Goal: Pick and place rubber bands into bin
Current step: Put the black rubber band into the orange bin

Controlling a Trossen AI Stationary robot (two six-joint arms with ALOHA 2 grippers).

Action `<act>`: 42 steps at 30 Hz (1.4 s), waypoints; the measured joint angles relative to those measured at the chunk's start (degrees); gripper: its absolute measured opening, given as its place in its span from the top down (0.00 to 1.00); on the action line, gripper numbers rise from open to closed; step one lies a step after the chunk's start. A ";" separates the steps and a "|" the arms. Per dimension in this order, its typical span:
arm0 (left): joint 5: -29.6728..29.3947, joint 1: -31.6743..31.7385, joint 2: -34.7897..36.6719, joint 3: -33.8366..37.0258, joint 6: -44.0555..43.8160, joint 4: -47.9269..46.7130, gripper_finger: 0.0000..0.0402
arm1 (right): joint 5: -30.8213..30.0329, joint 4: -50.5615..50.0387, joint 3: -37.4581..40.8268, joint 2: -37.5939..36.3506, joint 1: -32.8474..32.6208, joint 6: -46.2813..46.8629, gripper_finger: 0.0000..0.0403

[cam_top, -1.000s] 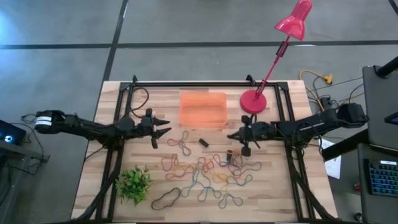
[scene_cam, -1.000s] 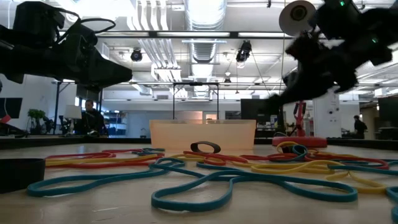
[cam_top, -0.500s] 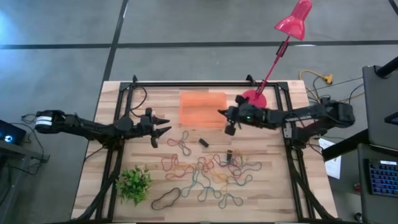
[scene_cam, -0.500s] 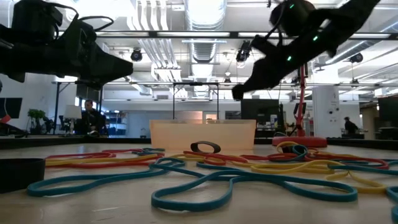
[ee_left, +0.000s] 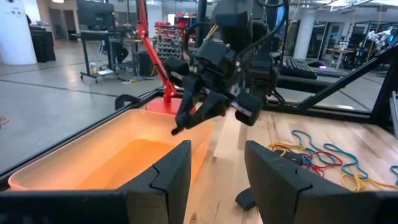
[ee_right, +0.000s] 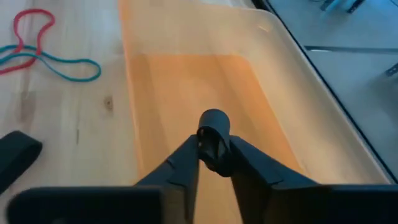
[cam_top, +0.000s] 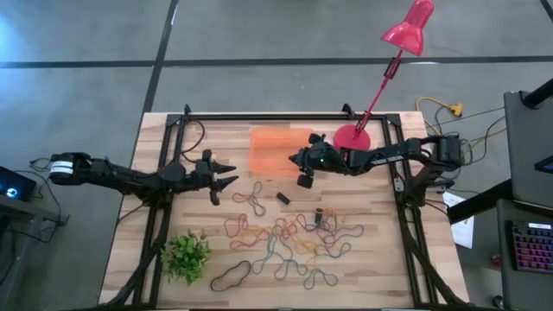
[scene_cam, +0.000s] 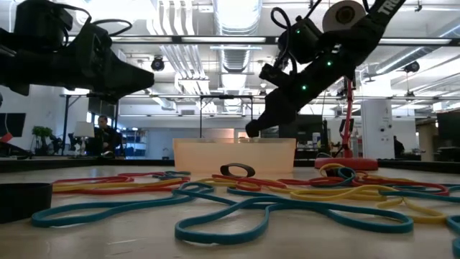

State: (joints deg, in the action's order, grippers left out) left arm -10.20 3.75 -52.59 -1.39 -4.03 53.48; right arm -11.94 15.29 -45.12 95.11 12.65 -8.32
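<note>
The translucent orange bin (cam_top: pixel 282 151) rests flat on the far middle of the table. Coloured rubber bands (cam_top: pixel 285 238) lie tangled on the wood nearer me, and a black one (cam_top: pixel 282 198) lies apart between pile and bin. My right gripper (cam_top: pixel 298 160) hovers over the bin's right end (ee_right: pixel 186 93), shut on a small black rubber band (ee_right: pixel 213 132). It also shows above the bin in the low view (scene_cam: pixel 253 129) and beyond the bin in the left wrist view (ee_left: pixel 180 127). My left gripper (cam_top: pixel 226 175) waits open left of the bin, off the table. My right gripper pinches the black rubber band between its two fingertips (ee_right: pixel 186 155). A short folded loop of it (ee_right: pixel 213 121) sticks out past them. The fingers slant down from the table's right side. The band is lifted clear, above the bin's floor.
A red lamp base (cam_top: pixel 352 140) stands just right of the bin, close behind my right arm. A small green plant (cam_top: pixel 186 255) sits near the left front corner. Black frame rails (cam_top: pixel 169 155) run along the table's left, right and far sides.
My right gripper has travelled from beside the band pile toward the far left, rising clear of the table and then sinking over the bin's right end, carrying the black band. My left arm has kept still.
</note>
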 joint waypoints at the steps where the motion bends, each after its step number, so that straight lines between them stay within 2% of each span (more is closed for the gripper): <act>1: 0.00 0.00 -0.16 0.00 0.00 0.04 0.66 | 0.00 -0.01 -0.09 -0.13 0.02 -0.02 0.75; 7: 0.00 0.00 -1.57 0.00 0.11 0.01 0.66 | -0.02 -2.90 0.00 -3.05 0.02 -1.52 0.60; 16: -0.44 0.00 -3.62 0.02 0.15 0.59 0.66 | -1.00 -6.62 0.15 -4.57 0.17 1.33 0.48; 18: -0.42 0.00 -4.02 0.02 0.06 1.34 0.66 | 3.26 -6.69 0.15 -4.57 -0.21 1.53 0.46; 20: 0.94 0.00 -4.40 0.02 0.02 1.96 0.66 | 10.14 -6.82 0.17 -4.57 -0.97 1.43 0.45; 23: 8.53 0.00 -5.00 -0.04 0.44 1.95 0.66 | 17.22 -7.00 0.17 -4.59 -2.94 2.40 0.43; 26: 15.69 -0.05 -6.37 -1.74 1.77 0.81 0.66 | 20.55 -7.79 0.15 -4.79 -5.37 2.58 0.43; 32: 17.41 -0.11 -13.40 -9.02 3.73 -7.36 0.66 | 21.59 -12.30 0.13 -7.19 -11.24 4.17 0.44; 40: 18.11 -0.13 -27.72 -27.66 11.81 -29.82 0.66 | 20.64 -25.96 0.15 -14.87 -17.30 13.19 0.44; 42: 18.05 -0.13 -30.83 -31.68 13.34 -33.58 0.66 | 17.34 -30.06 0.21 -17.02 -18.98 15.95 0.45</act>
State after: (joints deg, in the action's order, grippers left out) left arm 7.86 3.62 -83.41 -33.07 9.31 19.90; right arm 5.39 -14.77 -44.91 78.09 -6.33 7.63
